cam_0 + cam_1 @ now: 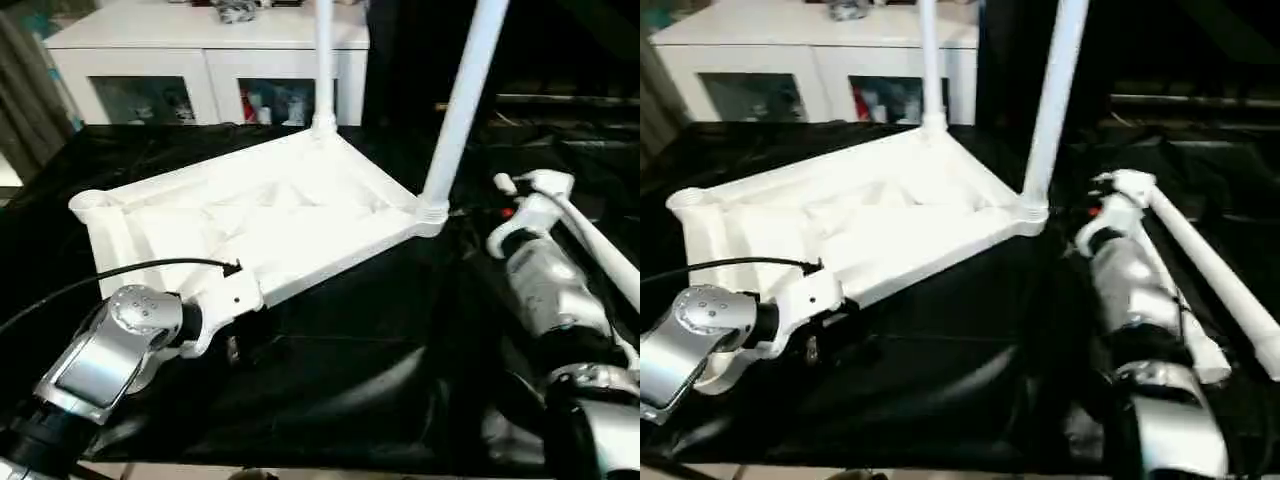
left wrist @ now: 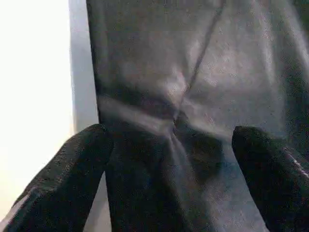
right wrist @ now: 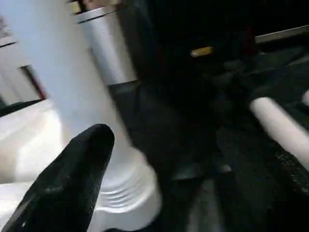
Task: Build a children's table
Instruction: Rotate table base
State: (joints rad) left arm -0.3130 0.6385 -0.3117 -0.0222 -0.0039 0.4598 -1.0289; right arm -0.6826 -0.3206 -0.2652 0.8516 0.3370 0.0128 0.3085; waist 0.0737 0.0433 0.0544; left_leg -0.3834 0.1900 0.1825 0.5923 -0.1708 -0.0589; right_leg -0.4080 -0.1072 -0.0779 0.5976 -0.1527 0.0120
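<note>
Gleaming ribbed white plastic tabletop

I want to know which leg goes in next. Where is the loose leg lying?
In the head views the loose leg lies on the black cloth at the robot's right, beside its right forearm, just right of the tabletop.

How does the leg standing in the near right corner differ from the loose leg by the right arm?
The standing leg is upright, seated in the tabletop's corner socket; the loose leg lies slanted on the black cloth, in no socket. The standing leg touches the tabletop; the loose leg lies apart from it, beside the right arm. Both are long white tubes.
</note>
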